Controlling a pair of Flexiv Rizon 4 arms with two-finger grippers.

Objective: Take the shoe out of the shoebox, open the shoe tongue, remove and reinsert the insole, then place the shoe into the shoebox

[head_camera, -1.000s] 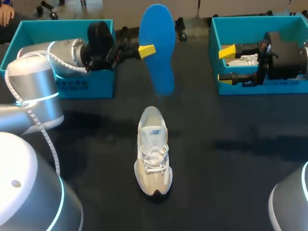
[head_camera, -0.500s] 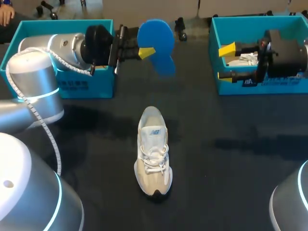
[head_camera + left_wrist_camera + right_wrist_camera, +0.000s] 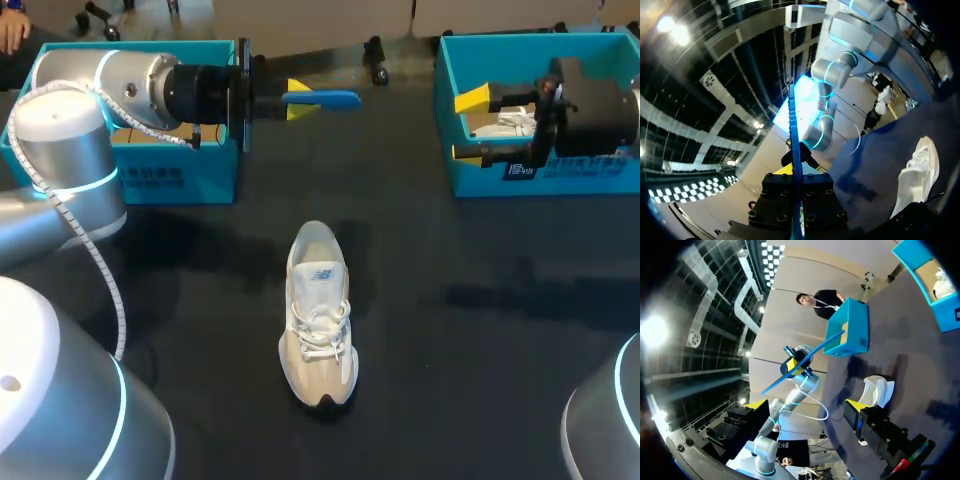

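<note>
The blue insole [image 3: 335,98] was gripped firmly between the fingers of the left gripper [image 3: 300,100]. It was raised above the table [image 3: 480,350], turned edge-on, just beside the left shoebox [image 3: 180,175] and well apart from the shoe [image 3: 320,315]. The shoe stood upright mid-table with its laces uppermost. The right gripper [image 3: 468,127] was seen over the right shoebox [image 3: 540,182], its fingers spread with nothing between them. Reinsertion was judged to be the step in hand. It would be best done if the insole were turned flat, lined up along the shoe and fed toe-end first at a slant through the opening. The grasp should be loosened only once the heel end was seated. The light shoe was likely to slide, so bracing by the idle right gripper was advisable.
</note>
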